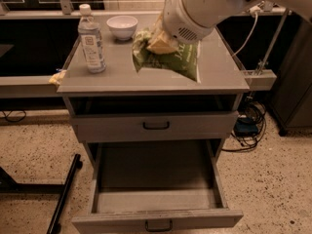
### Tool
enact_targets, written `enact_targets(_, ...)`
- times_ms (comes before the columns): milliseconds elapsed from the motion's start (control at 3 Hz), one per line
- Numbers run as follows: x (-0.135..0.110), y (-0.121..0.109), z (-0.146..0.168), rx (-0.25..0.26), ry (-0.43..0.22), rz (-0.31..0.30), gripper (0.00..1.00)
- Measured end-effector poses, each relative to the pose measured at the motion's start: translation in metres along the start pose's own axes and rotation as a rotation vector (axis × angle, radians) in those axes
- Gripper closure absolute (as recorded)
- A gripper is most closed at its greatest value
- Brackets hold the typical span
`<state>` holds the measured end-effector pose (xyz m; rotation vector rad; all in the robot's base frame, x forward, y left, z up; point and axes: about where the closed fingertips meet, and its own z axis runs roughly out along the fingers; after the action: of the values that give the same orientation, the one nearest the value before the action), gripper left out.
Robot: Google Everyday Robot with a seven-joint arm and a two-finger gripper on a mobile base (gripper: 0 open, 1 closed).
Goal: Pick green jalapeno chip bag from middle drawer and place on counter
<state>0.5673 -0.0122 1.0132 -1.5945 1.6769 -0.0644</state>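
My gripper (161, 43) is over the middle of the counter (112, 77), under the big white arm, and is shut on the top of the green jalapeno chip bag (173, 60). The bag hangs down from it, crumpled, over the counter's right half; I cannot tell whether its lower edge touches the surface. The middle drawer (156, 199) is pulled out wide below, its grey floor bare, with its black handle (158, 225) at the front.
A water bottle (91, 39) stands at the counter's left and a white bowl (122, 27) at the back. Another grey drawer front (156, 126) is shut above the open drawer. Cables (248, 123) hang to the right. A black stand leg (63, 199) lies on the floor at the left.
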Motion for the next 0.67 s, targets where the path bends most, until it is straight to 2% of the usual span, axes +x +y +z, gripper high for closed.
enact_targets(333,0.011,-0.046,0.029,0.043,-0.101,0.038,1.00)
enact_targets(667,0.024,-0.070,0.061,0.029,-0.175,0.087,1.00)
